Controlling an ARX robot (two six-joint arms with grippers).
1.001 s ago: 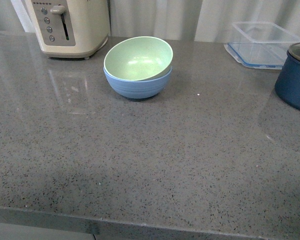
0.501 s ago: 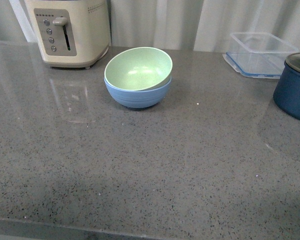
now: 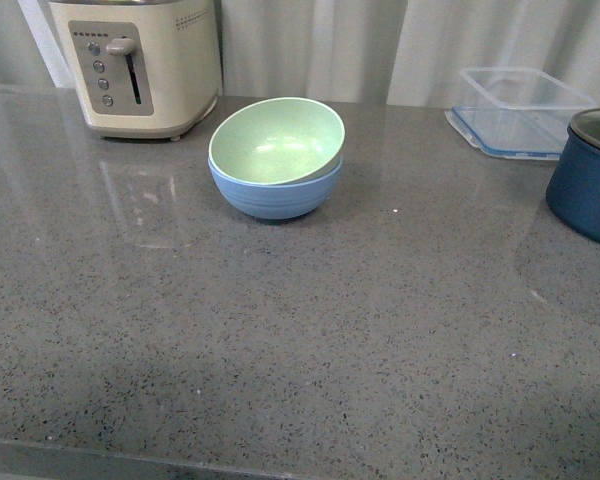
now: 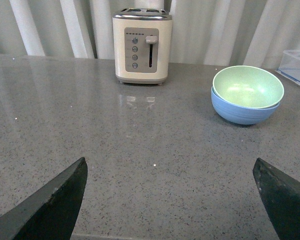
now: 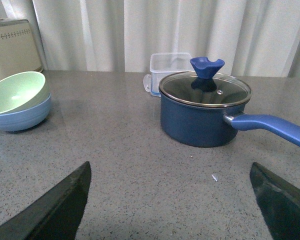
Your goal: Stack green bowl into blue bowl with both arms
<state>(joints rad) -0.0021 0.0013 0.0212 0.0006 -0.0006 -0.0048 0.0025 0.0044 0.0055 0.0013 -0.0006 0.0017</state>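
Change: view has tipped slightly since earlier; bowls unmoved.
Green bowl: nested, tilted, inside blue bowl, far-centre counter.
Left gripper: spread, empty.
Right gripper: spread, empty.
Toaster: far left.
Navy pot: right.

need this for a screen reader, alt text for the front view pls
A green bowl sits tilted inside a blue bowl on a grey speckled counter. A cream toaster stands behind to the left; a clear container and navy pot are at right.
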